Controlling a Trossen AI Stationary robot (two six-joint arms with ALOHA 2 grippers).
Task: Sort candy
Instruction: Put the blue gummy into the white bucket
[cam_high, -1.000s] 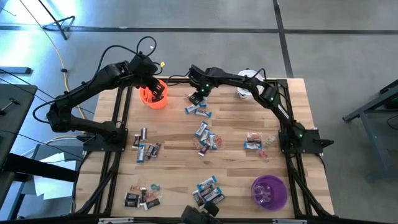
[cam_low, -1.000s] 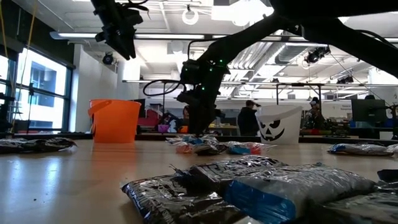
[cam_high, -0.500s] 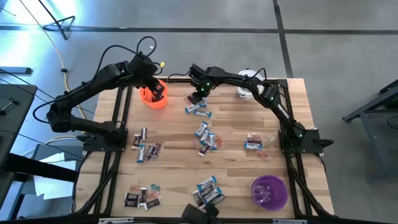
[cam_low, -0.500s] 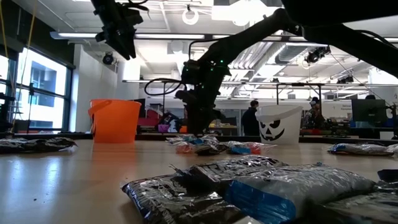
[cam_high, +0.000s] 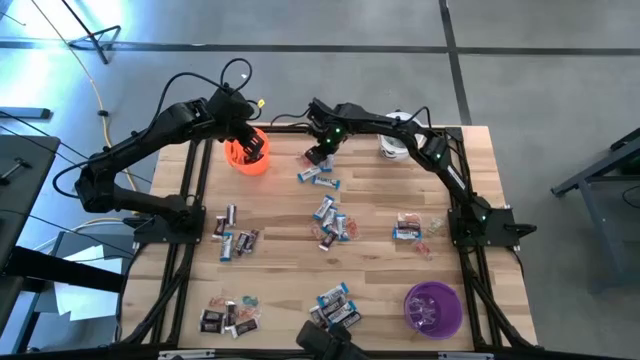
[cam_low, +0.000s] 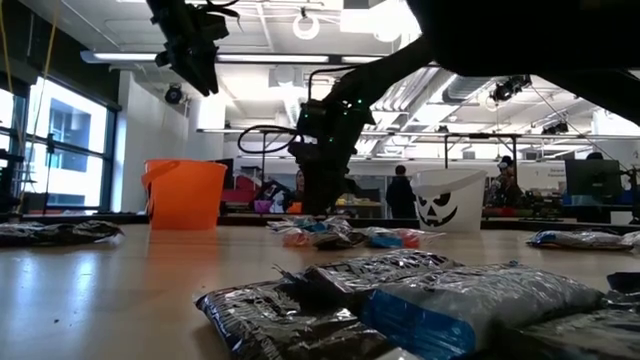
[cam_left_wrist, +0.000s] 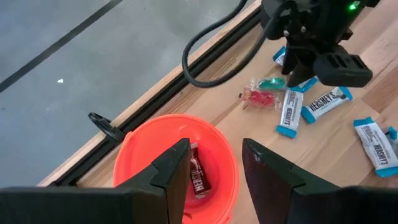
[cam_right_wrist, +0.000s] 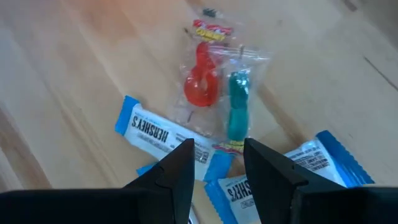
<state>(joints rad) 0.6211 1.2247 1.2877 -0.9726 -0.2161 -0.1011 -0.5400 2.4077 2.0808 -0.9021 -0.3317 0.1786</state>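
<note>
left gripper (cam_left_wrist: 214, 168) above bucket (cam_high: 247, 153), candy (cam_high: 333, 222) scattered across table (cam_high: 380, 195)

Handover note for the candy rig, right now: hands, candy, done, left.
Left hand: open, empty, above the orange cup.
Right hand: open, empty, over a red-and-teal candy pack and blue-and-white bars near the table's far edge.
Done: one dark bar lies in the orange cup.
Left: candy heaps spread across the table. The white cup contents cannot be judged; the purple cup holds clear-wrapped candies.

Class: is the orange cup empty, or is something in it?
Not empty: the orange cup holds one dark wrapped candy, seen between the left gripper's fingers.
</note>
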